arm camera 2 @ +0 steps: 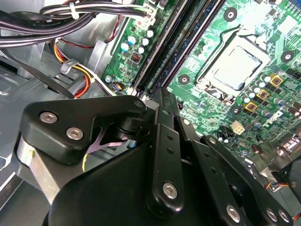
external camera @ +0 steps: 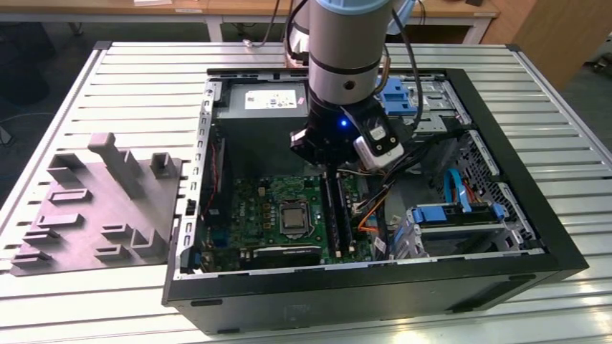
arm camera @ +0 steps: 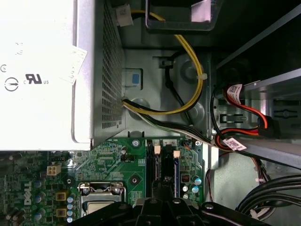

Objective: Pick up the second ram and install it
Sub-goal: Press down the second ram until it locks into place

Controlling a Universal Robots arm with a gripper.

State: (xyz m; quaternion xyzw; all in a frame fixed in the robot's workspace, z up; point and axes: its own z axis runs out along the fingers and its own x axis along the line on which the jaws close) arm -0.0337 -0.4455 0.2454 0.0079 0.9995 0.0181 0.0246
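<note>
Black linkage gripper [external camera: 330, 166] low over long black memory slots [external camera: 335, 211]; grip state: closed, empty. Thin dark ram stick [external camera: 332, 204] directly beneath. Risk: misaligned push jams stick, stresses green motherboard [external camera: 277, 208].

robotics lab / assembly test bench: opened desktop PC case [external camera: 497, 266] lying flat on a slatted aluminium-profile table [external camera: 143, 79], grey moulded parts fixture [external camera: 96, 208] beside it toward the exterior view's left, industrial robot arm [external camera: 345, 50] reaching in over the motherboard [external camera: 277, 208], wooden workbenches [external camera: 220, 8] behind, bare floor round about
</note>
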